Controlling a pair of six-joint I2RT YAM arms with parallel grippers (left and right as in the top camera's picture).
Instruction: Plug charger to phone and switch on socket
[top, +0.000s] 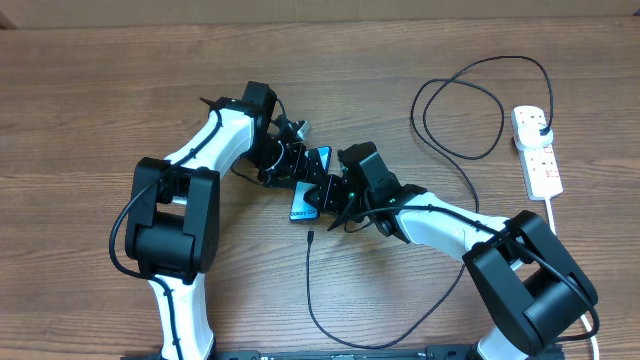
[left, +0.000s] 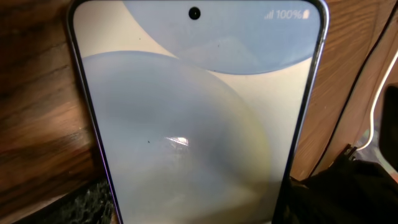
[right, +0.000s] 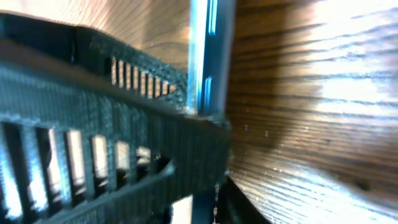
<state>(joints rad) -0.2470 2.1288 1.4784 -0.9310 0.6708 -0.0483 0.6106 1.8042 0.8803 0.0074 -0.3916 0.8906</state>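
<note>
Black charger (top: 308, 265) tip rests at six o'clock of the phone (top: 303, 208), not yet plugged in; socket (top: 537, 155) at three o'clock awaits switching. Left pincer (top: 300, 160) and right pincer (top: 325, 195) flank the phone; grip unclear.

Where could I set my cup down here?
Free: the table's far left, beyond the left arm, and the strip along the top, above the phone. Crowded: the middle, where the left gripper and right gripper flank the phone, and the right side, with the charger loops and the socket.
</note>
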